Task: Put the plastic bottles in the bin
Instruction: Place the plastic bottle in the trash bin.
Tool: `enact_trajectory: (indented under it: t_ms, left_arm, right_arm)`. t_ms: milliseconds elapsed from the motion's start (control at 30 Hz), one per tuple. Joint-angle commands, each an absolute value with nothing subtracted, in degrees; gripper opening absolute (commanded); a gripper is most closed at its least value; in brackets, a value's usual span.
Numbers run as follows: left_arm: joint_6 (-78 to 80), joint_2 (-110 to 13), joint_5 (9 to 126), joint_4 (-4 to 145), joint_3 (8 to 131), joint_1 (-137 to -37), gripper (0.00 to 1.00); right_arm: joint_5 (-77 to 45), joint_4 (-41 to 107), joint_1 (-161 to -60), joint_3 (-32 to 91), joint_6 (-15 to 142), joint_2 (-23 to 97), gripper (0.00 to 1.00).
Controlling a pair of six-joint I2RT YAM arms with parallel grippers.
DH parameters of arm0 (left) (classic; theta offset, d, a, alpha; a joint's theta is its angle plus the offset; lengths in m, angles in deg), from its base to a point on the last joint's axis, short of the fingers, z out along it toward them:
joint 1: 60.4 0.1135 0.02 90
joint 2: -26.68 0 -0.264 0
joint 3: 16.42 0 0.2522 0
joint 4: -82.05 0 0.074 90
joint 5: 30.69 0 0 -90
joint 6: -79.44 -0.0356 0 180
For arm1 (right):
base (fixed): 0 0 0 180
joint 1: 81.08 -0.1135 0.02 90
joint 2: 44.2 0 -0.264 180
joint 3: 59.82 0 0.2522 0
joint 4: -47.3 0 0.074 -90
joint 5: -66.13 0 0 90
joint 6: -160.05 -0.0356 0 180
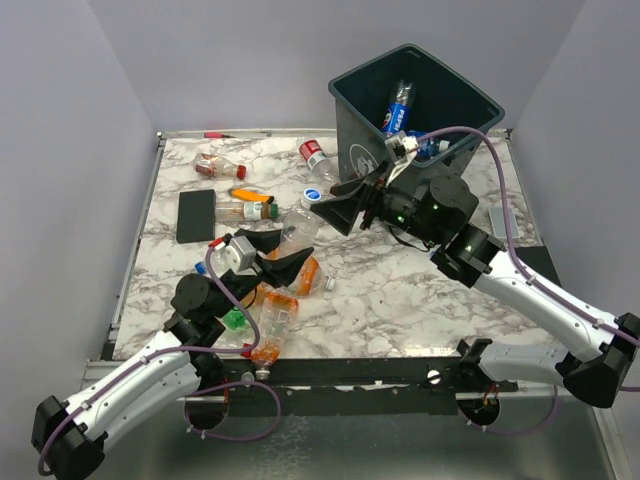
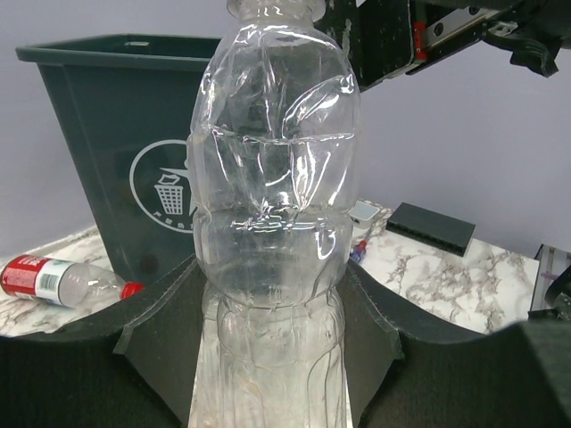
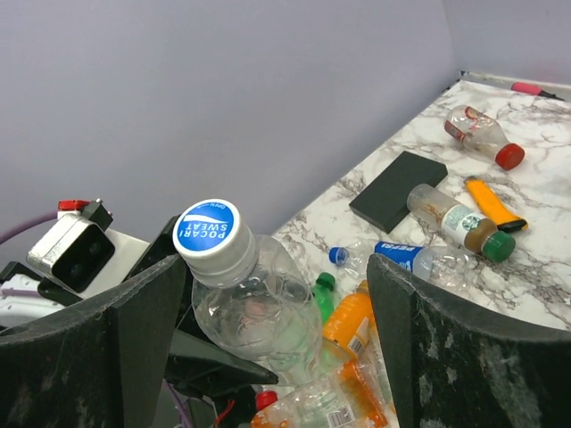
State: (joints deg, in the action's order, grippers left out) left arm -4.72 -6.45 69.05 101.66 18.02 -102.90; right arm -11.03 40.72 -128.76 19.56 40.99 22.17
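Above marbled table (image 1: 420, 290), left pincer (image 2: 272, 299) pinches clear bottle (image 2: 272, 160), right pincer (image 3: 277, 303) spread around its capped end.

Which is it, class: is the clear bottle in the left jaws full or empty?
Empty: the clear bottle is see-through and dented, with no liquid level showing in either wrist view.

Looks like a robot lab cell: plain lilac walls (image 1: 300, 60) boxing in a marble-topped table (image 1: 420, 290), arms (image 1: 540, 300) bolted along the near edge.
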Motion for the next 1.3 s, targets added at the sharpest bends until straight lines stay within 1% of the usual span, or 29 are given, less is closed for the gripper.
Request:
enact_trajectory:
  t_ms: [0,100,200,267,367,400,533,600,633,700,733,767,800,867,900,933,1000,1067,1167,1267]
  left_arm:
    - [-5.45,-6.56,67.32,103.62,17.38,-103.22,0.36]
    - [-5.33,-7.15,67.37,103.71,17.51,-103.27,0.36]
    - [-5.2,-7.58,67.54,103.8,17.55,-103.32,0.36]
    - [-5.2,-7.74,67.55,103.88,17.55,-103.3,0.36]
    - [-5.12,-7.86,67.53,103.89,17.51,-103.4,0.36]
    - [-5.11,-7.86,67.5,103.89,17.47,-103.43,0.36]
    - [-5.2,-7.68,67.39,103.89,17.38,-103.58,0.36]
    - [-5.3,-7.66,67.32,103.89,17.38,-103.68,0.36]
    - [-5.29,-7.7,67.39,103.91,17.38,-103.72,0.36]
    - [-5.29,-7.64,67.32,103.89,17.38,-103.81,0.36]
    - [-5.4,-7.66,67.2,103.89,17.3,-103.75,0.36]
    - [-5.45,-7.62,67.04,103.89,17.29,-103.78,0.36]
    - [-5.39,-7.54,66.8,103.89,17.18,-103.82,0.38]
    - [-5.31,-7.48,66.22,103.86,17.2,-103.87,0.45]
    - [-5.28,-7.44,65.97,103.88,17.13,-103.9,0.52]
    - [-5.11,-7.36,65.8,103.82,17.1,-103.92,0.61]
    - [-4.92,-7.07,65.36,103.66,17.11,-103.93,0.83]
    - [-4.54,-6.63,64.37,103.46,17.11,-103.91,0.98]
    - [-4.0,-5.84,61.66,103.12,17.11,-103.92,0.99]
    - [-3.43,-4.47,57.18,102.76,17.07,-103.91,0.99]
  right_arm:
    - [-6.21,40.65,-129.06,22.04,40.89,24.0,0.86]
    - [-5.28,38.49,-129.38,23.9,42.03,25.27,0.85]
    - [-7.4,36.15,-129.76,25.34,42.81,26.45,0.82]
    - [-7.86,36.21,-129.77,25.39,42.96,26.99,0.76]
    - [-7.62,36.41,-129.77,25.75,42.99,28.18,0.63]
    - [-7.57,36.17,-129.83,26.01,42.95,28.69,0.62]
    - [-7.74,35.04,-129.86,26.97,42.63,30.3,0.65]
    - [-8.1,35.19,-129.87,26.9,42.46,30.58,0.63]
    - [-8.19,35.27,-129.91,26.89,42.45,30.58,0.58]
    - [-8.06,35.72,-129.86,26.68,42.45,30.66,0.39]
    - [-7.83,35.93,-129.88,26.63,42.45,30.68,0.31]
    - [-7.51,36.1,-129.91,26.55,42.45,30.68,0.27]
    - [-7.21,36.27,-129.9,26.47,42.44,30.62,0.21]
    - [-7.12,36.5,-129.92,26.18,42.38,30.32,0.02]
    - [-7.19,36.79,-129.94,25.88,42.29,30.01,0.01]
    - [-7.19,37.08,-129.92,25.58,42.27,29.73,0.01]
    - [-7.35,37.43,-129.94,24.96,42.3,28.91,0.0]
    - [-8.08,37.16,-129.93,24.83,42.67,27.87,0.0]
    - [-11.29,32.27,-129.94,27.39,45.88,25.62,0.0]
    - [-17.39,24.47,-129.94,34.01,53.04,23.63,0.0]
